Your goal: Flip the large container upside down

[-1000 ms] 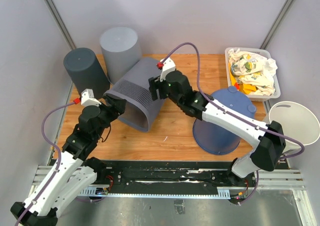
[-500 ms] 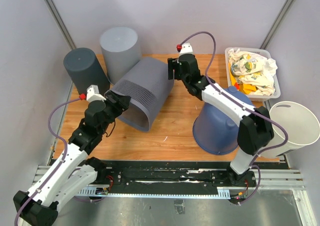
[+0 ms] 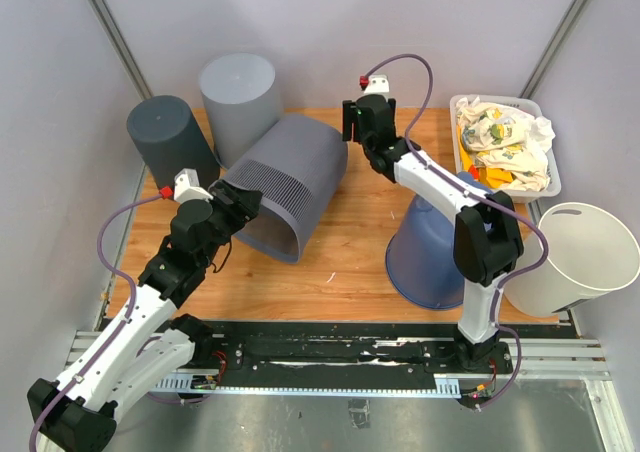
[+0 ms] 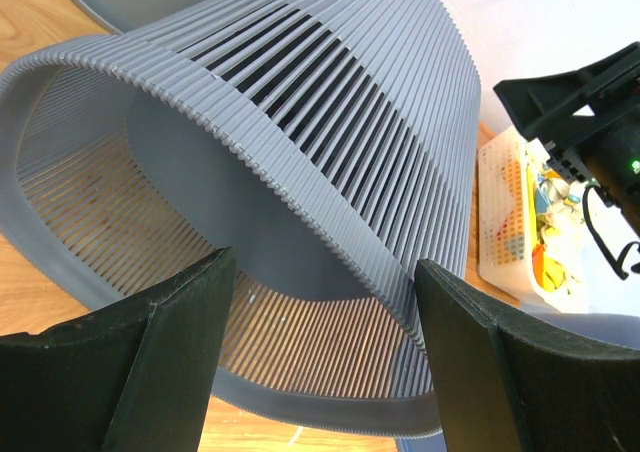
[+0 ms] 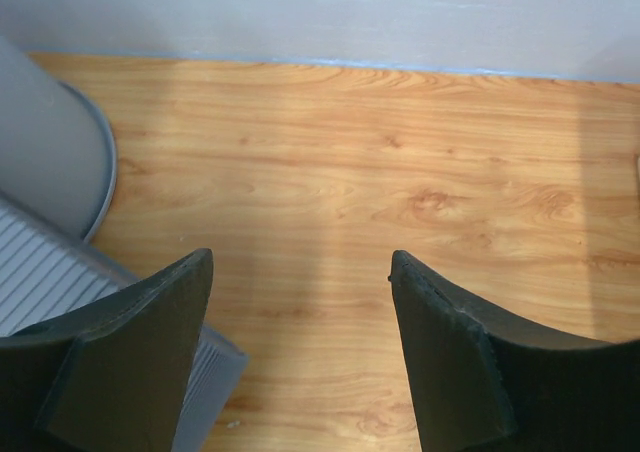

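Your left gripper (image 4: 322,264) stands wide open, holding nothing, at the rim of the ribbed grey container (image 4: 350,102), centre frame. Your right gripper (image 5: 300,257) gapes empty above the wooden table (image 5: 400,152).

No legible text, labels, brands or numbers in any view. Printed pattern on cloths (image 3: 500,132) in white bin (image 3: 455,122): too small to read.

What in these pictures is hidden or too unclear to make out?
- Left wrist view: whether the left fingers touch the slatted basket at its rim; the fingers cover any contact.
- Top view: part of the blue container, under the right arm.
- Top view: white bucket, cut by the right edge.
- Top view: what the tray holds, too small to name.
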`<state>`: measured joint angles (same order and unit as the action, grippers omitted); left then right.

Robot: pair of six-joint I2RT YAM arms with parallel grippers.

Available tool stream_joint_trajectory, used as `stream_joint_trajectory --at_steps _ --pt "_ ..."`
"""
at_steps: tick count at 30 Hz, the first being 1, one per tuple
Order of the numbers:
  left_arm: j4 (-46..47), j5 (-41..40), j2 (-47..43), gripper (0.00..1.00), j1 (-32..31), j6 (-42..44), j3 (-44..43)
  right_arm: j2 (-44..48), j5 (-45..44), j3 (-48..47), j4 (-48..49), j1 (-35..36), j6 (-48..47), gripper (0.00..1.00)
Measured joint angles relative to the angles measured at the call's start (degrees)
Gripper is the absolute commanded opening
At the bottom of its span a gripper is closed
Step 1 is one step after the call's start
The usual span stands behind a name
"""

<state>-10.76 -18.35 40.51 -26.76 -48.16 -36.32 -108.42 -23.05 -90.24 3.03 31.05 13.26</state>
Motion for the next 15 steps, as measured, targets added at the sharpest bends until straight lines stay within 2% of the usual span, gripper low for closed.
stream_joint_trajectory --at_steps 8,15 --pt "1.20 -0.02 1.81 0.76 0.00 0.33 0.00 -5.81 2.05 -7.54 0.02 -1.57 -0.55 0.71" --pt "2.14 -0.07 2.78 0.77 0.00 0.59 -0.02 -7.85 6.19 -7.32 0.57 -1.86 -1.49 0.70"
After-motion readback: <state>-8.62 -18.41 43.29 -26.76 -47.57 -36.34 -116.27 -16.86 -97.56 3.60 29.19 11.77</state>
